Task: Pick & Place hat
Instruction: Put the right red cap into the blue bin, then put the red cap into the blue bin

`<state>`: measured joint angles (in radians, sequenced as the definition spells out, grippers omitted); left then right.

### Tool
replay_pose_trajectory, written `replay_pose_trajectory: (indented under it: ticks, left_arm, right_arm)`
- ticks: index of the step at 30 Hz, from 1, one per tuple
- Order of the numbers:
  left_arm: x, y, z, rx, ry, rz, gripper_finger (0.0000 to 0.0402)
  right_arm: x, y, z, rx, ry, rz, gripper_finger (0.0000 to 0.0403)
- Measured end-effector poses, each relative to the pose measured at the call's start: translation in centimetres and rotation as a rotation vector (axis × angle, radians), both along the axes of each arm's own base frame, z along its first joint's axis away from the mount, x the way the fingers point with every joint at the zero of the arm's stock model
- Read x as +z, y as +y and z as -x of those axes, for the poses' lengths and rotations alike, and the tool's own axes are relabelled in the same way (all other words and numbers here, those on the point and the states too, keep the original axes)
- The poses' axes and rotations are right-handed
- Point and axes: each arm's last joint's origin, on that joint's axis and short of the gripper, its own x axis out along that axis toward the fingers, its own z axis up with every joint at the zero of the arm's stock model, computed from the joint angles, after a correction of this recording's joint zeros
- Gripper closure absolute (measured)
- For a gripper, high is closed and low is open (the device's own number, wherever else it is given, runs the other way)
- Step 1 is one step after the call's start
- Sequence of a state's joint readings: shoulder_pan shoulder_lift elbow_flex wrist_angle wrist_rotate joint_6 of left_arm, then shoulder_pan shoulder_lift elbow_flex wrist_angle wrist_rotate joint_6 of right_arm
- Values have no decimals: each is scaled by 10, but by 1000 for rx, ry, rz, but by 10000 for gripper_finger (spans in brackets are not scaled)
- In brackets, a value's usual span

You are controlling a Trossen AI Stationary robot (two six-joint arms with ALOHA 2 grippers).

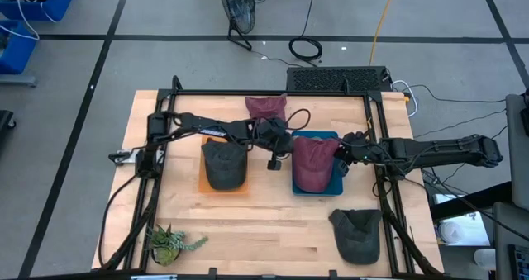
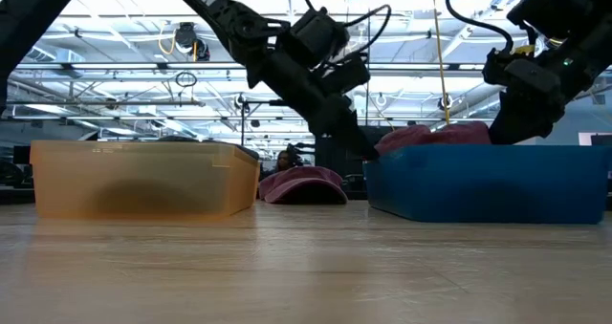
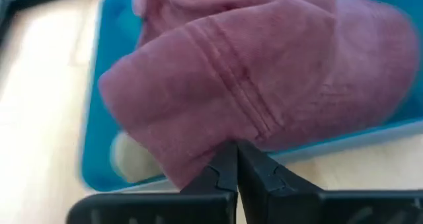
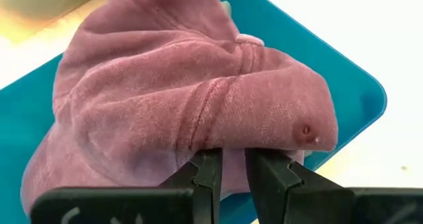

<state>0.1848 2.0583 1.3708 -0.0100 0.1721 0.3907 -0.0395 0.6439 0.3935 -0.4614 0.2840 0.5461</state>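
A maroon hat (image 1: pixel 313 164) lies in the blue bin (image 1: pixel 316 189), and its crown (image 2: pixel 430 134) rises above the bin's rim. My left gripper (image 1: pixel 289 147) is shut at the hat's left edge, over the bin's left wall (image 2: pixel 368 176). My right gripper (image 1: pixel 340 154) is shut on the hat's right side. A dark grey hat (image 1: pixel 225 164) rests in the orange bin (image 1: pixel 223 187). A second maroon hat (image 1: pixel 266 107) lies on the table's far part. Another dark hat (image 1: pixel 357 234) lies near the table's near right corner. My left gripper (image 3: pixel 236 159) has its shut fingertips at the hat's lower edge (image 3: pixel 198 159), coming at a downward slant from the table's left. The cloth bunches toward the tips; how much lies between them does not show. My right gripper (image 4: pixel 229 163) pinches a raised fold of the hat's crown (image 4: pixel 218 135) between its two fingers, coming from the table's right. The hat's far part rests in the blue bin (image 4: pixel 344 92).
A small potted plant (image 1: pixel 169 244) stands at the near left corner. A black frame (image 1: pixel 273 92) runs around the table's far side and along both sides. Bare wood (image 1: pixel 273 222) lies between the bins and the near edge.
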Motion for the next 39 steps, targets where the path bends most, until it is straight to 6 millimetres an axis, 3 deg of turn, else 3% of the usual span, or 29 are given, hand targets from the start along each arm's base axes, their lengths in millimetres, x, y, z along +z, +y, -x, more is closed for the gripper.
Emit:
replay_pose_trajectory:
  ticks: [6,11,17,24,33,39]
  left_arm:
    - [-9,12,-3,51,-14,0,384]
    - [-9,12,-4,53,-39,27,371]
    - [-7,7,-4,-13,-46,95,382]
    - [18,6,7,-7,-24,102,398]
    - [55,11,29,104,21,5,371]
    - [62,32,46,256,114,-106,391]
  right_arm:
    - [0,0,0,-3,5,0,344]
    - [-1,0,0,5,17,7,344]
    - [-1,0,1,19,25,6,344]
    - [2,4,4,113,-5,-69,344]
    - [10,4,11,116,-84,-58,344]
    - [20,4,12,149,-184,-15,344]
